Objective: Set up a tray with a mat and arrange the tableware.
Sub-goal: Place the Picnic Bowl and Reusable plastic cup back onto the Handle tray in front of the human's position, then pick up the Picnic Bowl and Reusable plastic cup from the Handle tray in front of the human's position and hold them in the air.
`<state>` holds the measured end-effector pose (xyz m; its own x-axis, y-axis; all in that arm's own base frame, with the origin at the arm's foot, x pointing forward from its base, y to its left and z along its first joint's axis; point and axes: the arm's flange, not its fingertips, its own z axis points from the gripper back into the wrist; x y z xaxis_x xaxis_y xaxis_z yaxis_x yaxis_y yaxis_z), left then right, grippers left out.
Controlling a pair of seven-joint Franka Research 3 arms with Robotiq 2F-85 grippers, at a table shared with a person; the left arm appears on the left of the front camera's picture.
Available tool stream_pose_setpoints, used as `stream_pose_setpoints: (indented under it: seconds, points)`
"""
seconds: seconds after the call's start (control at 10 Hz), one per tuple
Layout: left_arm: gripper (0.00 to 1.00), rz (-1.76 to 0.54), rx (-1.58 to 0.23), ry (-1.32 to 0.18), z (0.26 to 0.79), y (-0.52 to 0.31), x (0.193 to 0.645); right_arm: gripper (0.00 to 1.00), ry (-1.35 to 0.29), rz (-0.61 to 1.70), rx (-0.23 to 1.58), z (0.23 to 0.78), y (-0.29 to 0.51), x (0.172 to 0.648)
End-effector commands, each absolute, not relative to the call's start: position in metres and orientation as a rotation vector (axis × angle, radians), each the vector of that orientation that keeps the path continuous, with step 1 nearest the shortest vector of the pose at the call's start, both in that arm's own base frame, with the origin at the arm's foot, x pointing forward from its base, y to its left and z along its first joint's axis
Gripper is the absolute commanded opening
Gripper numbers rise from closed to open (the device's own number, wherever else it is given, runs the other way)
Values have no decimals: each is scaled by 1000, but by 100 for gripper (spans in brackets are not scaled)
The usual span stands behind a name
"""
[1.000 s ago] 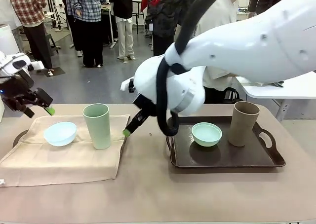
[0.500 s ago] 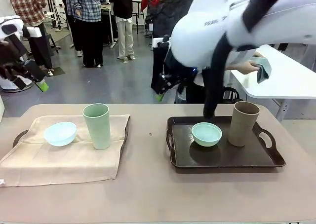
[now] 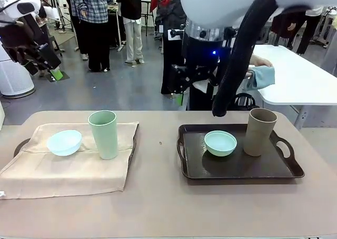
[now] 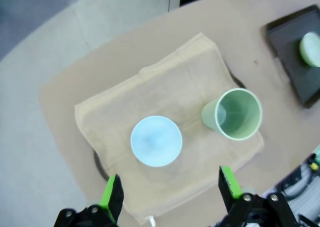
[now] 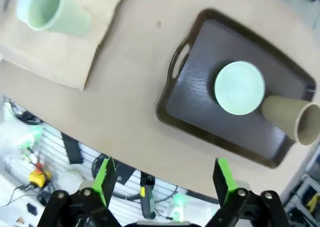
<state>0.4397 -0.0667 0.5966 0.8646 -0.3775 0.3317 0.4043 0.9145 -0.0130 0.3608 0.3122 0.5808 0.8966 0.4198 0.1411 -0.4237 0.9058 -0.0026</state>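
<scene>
Two grippers hang high above the table, each with its jaws spread wide and nothing between them. Far under the left gripper, the pale blue bowl lies about in line with the gap of its fingers, on the beige mat. The light green cup stands upright near the bowl on the same mat. Well below the right gripper, the mint green bowl sits on the dark tray, just beside the tan-brown cup.
</scene>
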Motion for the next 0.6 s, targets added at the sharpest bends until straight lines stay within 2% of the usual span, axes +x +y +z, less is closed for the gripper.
stream_pose_setpoints:
  seconds: [0.0, 0.5]
  points:
    - [100, -418, -91, -322, 587, -64, 438, 100, -158, 427, 27, 565, 304, 374]
    - [100, -418, -91, -322, 587, -64, 438, 100, -158, 427, 27, 565, 304, 374]
